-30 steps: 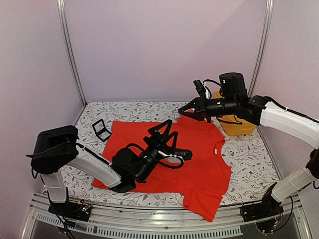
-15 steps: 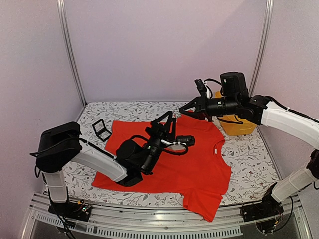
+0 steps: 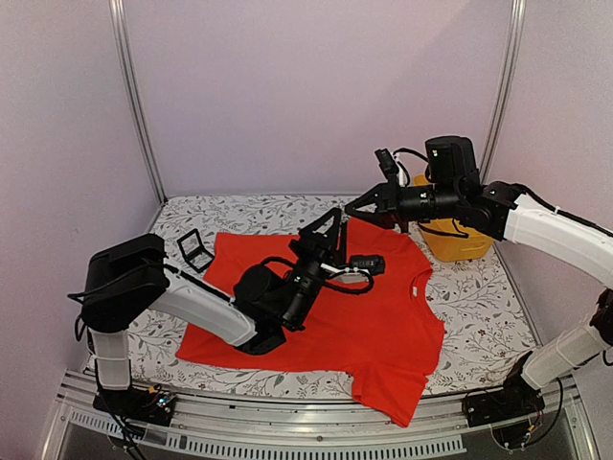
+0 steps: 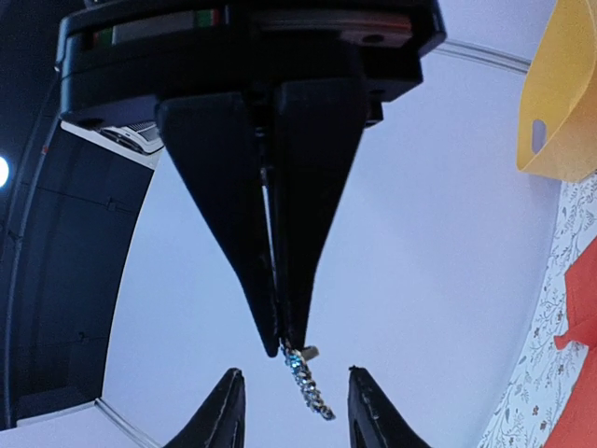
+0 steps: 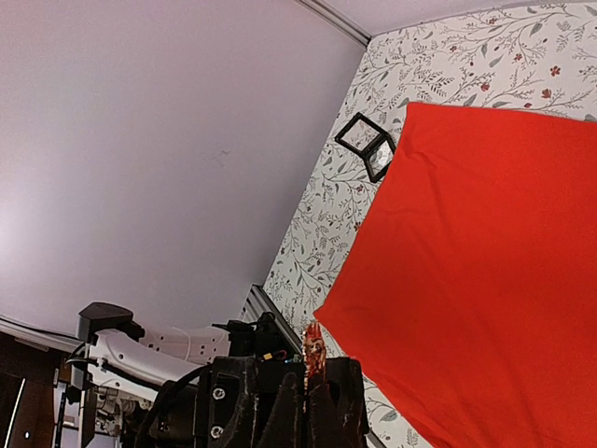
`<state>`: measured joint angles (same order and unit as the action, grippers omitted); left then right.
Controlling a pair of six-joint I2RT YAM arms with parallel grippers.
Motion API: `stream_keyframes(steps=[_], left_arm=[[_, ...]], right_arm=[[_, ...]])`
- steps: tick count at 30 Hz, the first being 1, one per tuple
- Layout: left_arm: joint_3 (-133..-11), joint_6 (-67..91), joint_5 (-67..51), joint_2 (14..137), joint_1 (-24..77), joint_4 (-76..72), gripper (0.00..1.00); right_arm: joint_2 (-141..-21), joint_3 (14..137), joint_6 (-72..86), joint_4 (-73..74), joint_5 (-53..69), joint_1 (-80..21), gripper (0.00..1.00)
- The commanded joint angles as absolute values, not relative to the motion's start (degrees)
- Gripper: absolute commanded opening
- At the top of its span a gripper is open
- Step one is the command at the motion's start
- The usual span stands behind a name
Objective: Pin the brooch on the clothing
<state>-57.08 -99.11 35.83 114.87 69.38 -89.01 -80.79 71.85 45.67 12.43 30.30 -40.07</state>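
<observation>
The brooch, a small glittery silvery strip, hangs from the tips of my right gripper, which is shut on it above the back of the table. In the right wrist view the brooch sticks up from the closed right gripper. My left gripper points up at it, open, with one tip on each side of the brooch and a gap on both sides. In the top view the left gripper sits just below the right one. The red-orange clothing lies flat on the table beneath both, and fills the right half of the right wrist view.
A small black square box stands at the shirt's bottom hem, also in the right wrist view. A yellow basket stands at the back right behind the right arm. The floral table cloth surrounds the shirt.
My left arm has lifted and swung right, up to the right gripper's tips, and its jaws have narrowed around the brooch. The right gripper has barely moved.
</observation>
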Motion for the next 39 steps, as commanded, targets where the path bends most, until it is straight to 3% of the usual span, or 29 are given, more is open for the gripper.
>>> stream_keyframes(steps=[1, 8, 14, 17, 25, 26, 29, 31, 35, 39], left_arm=[[-57.9, -98.9, 37.5, 114.8, 68.3, -105.4, 0.36], [-57.5, -99.2, 37.7, 114.7, 68.2, -105.4, 0.17], [-57.6, -99.7, 36.9, 115.0, 68.2, -105.4, 0.12], [-57.7, -99.8, 37.2, 115.3, 68.2, -105.4, 0.0], [-57.5, -99.9, 37.2, 114.3, 68.4, -105.4, 0.0], [-57.4, -99.9, 37.2, 114.3, 68.4, -105.4, 0.0], [-56.9, -98.4, 38.0, 113.7, 68.8, -105.4, 0.0], [-56.4, -95.6, 39.2, 112.8, 69.3, -105.4, 0.0], [-54.6, -86.1, 42.8, 108.4, 71.2, -101.2, 0.0], [-52.4, -63.4, 43.2, 97.8, 72.8, -76.3, 0.0]], right_arm=[[-79.7, 73.4, 45.8, 12.0, 29.3, -40.3, 0.0], [-79.9, 73.4, 45.6, 11.8, 29.6, -40.3, 0.0], [-80.2, 73.2, 45.9, 11.8, 30.0, -40.3, 0.0], [-80.4, 73.1, 45.8, 11.8, 30.1, -40.3, 0.0], [-80.5, 73.0, 45.8, 11.8, 30.2, -40.3, 0.0], [-80.4, 73.1, 45.6, 11.8, 30.2, -40.3, 0.03], [-79.5, 73.1, 44.9, 12.1, 29.7, -40.0, 0.35], [-78.5, 73.8, 43.3, 13.2, 29.7, -39.1, 0.47], [-75.2, 77.0, 36.3, 18.4, 27.7, -37.7, 0.59], [-71.7, 79.9, 28.0, 24.2, 24.4, -37.6, 0.64]])
